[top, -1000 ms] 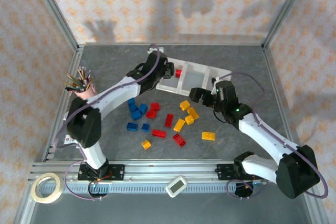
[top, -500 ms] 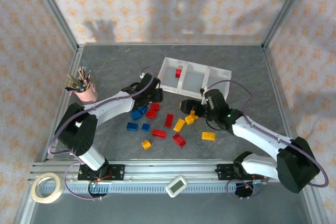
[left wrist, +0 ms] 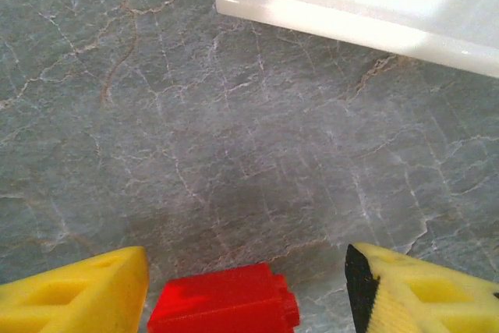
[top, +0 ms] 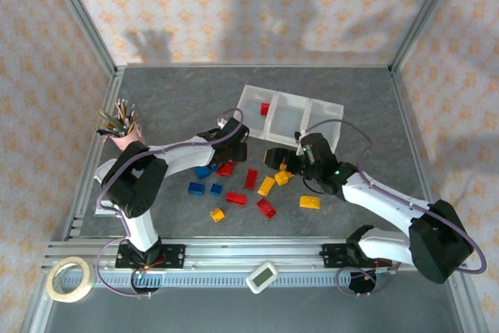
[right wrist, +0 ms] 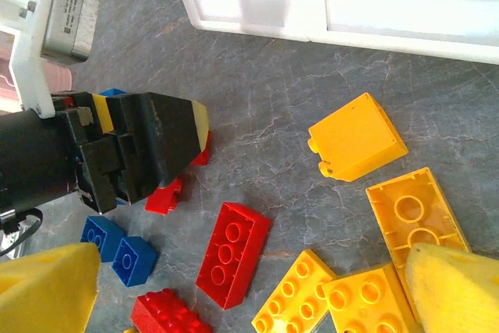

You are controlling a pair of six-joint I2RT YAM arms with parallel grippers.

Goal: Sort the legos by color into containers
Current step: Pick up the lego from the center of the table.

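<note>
**Top external:** legos (top: pixel 236 198) lie scattered on the table (top: pixel 171 99), near of the white tray (top: pixel 326 107). One red brick (top: pixel 265 108) sits in the tray's left compartment. The left gripper (top: pixel 231 154) is low over red pieces, and the right gripper (top: pixel 277 163) is over yellow ones.

**Left wrist:** jaws partly open, straddling a red lego (left wrist: pixel 222 306) with a gap on its right side, not clamped.

**Right wrist:** jaws wide apart and empty, with yellow and red pieces on the table between them.

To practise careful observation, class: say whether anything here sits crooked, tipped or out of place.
The white tray sits slanted, not square with the back edge of the table. One yellow brick lies tipped on its side, studs pointing sideways, unlike the flat yellow bricks beside it. Nothing looks broken.
</note>
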